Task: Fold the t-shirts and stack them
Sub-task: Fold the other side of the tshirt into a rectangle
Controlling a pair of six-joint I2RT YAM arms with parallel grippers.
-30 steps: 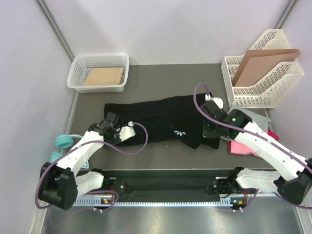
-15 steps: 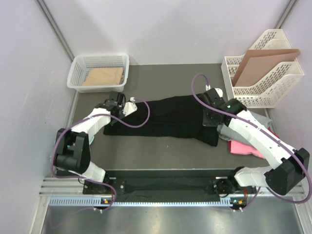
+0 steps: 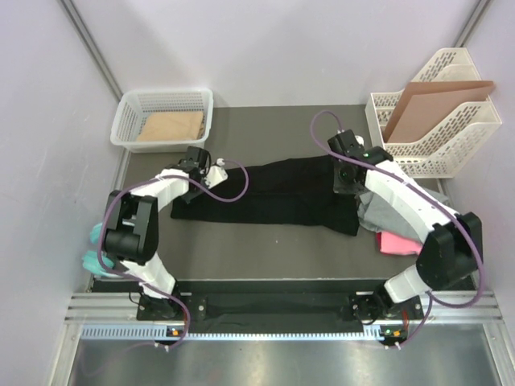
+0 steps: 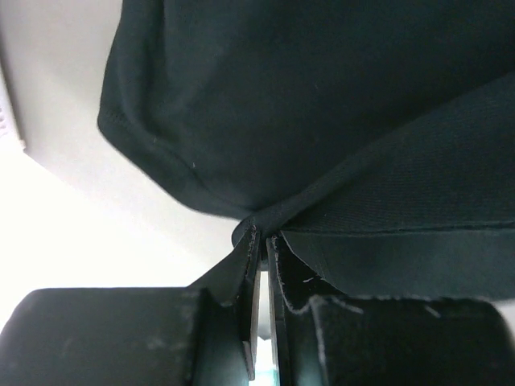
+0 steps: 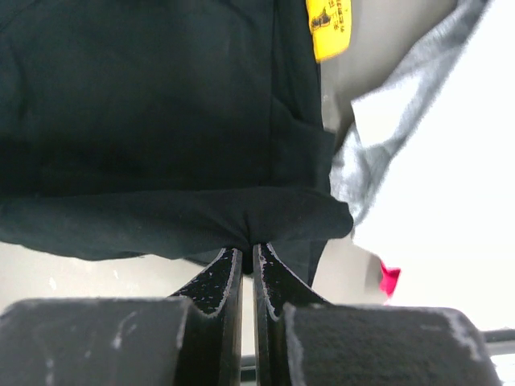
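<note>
The black t-shirt [image 3: 273,197] lies folded lengthwise across the dark mat, and no logo shows. At the shirt's far left corner my left gripper [image 3: 195,175] is shut on its hemmed edge [image 4: 259,233]. At the far right end my right gripper [image 3: 344,183] is shut on a rolled fold of the same shirt [image 5: 248,245]. A yellow label [image 5: 328,24] shows on the black cloth. The grey t-shirt [image 3: 385,211] lies crumpled under my right forearm and also shows in the right wrist view [image 5: 394,121]. The pink t-shirt [image 3: 400,243] lies just nearer than the grey one.
A white basket [image 3: 129,121] holding a tan pad stands at the back left. A white file rack [image 3: 451,153] with a brown cardboard sheet [image 3: 434,100] stands at the back right. Teal headphones [image 3: 95,237] lie off the mat's left edge.
Both grippers carried the shirt's near edge away from the bases to the far side. This folded the shirt over and hid the white-and-blue logo.
</note>
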